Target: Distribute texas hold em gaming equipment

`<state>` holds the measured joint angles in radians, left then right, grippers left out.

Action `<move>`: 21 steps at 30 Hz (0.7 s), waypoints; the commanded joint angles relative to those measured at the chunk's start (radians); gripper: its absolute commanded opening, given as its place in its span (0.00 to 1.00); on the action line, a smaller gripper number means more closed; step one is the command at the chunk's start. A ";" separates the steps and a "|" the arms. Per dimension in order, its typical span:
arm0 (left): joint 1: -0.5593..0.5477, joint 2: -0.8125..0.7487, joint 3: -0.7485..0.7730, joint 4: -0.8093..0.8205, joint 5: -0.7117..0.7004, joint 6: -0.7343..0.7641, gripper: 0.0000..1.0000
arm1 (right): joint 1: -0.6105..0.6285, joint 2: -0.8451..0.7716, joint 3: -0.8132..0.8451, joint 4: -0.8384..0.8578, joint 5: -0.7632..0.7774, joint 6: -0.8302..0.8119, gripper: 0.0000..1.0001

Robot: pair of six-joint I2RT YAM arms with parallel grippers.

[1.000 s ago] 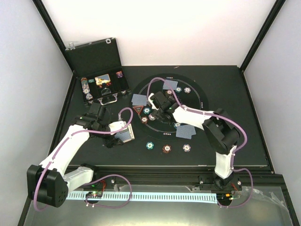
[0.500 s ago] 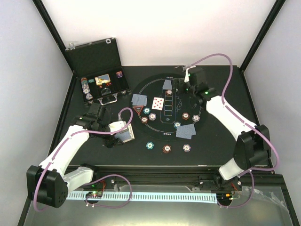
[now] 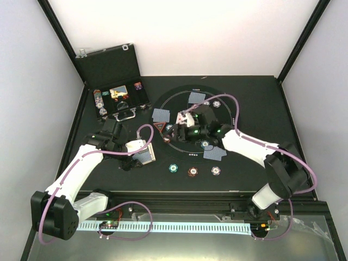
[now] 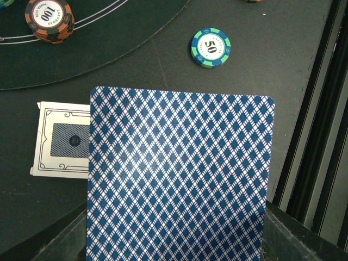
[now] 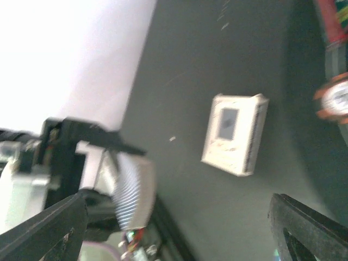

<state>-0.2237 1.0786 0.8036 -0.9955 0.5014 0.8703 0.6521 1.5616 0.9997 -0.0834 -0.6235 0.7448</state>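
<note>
the right gripper (image 3: pixel 184 120), jaws wide and empty, could knock the chips (image 3: pixel 167 138) by the marker (image 3: pixel 159 126) if it swept low over the mat (image 3: pixel 225 117). left gripper (image 3: pixel 137 148) clamped the cards (image 4: pixel 179 174) (off the mat). half a second earlier the right arm reached the far rim.

Top view: open case (image 3: pixel 111 81) with its lid raised blocks the upper left. Right arm (image 3: pixel 247 147) lies diagonally over the round mat (image 3: pixel 225 114), from lower right to centre, barring the mat's lower half. Left arm (image 3: pixel 81 163) and its held card (image 4: pixel 179 179) fill left-centre, with the card box (image 4: pixel 62 147) just beside it. A row of three chips (image 3: pixel 192 171) sits under the mat. Bare table (image 3: pixel 272 109) at right and upper right leaves room to pass.
</note>
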 commanded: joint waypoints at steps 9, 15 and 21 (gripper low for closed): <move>0.000 -0.014 0.032 0.011 0.035 -0.010 0.02 | 0.219 0.127 -0.030 0.372 -0.156 0.300 0.87; 0.000 -0.014 0.031 0.011 0.032 -0.007 0.02 | 0.240 0.164 -0.028 0.391 -0.150 0.320 0.84; 0.000 -0.010 0.030 0.012 0.034 -0.008 0.02 | 0.255 0.183 -0.028 0.422 -0.157 0.337 0.83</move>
<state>-0.2237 1.0790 0.8036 -0.9947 0.5018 0.8700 0.8928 1.7214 0.9516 0.2813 -0.7631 1.0576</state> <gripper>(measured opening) 0.666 0.831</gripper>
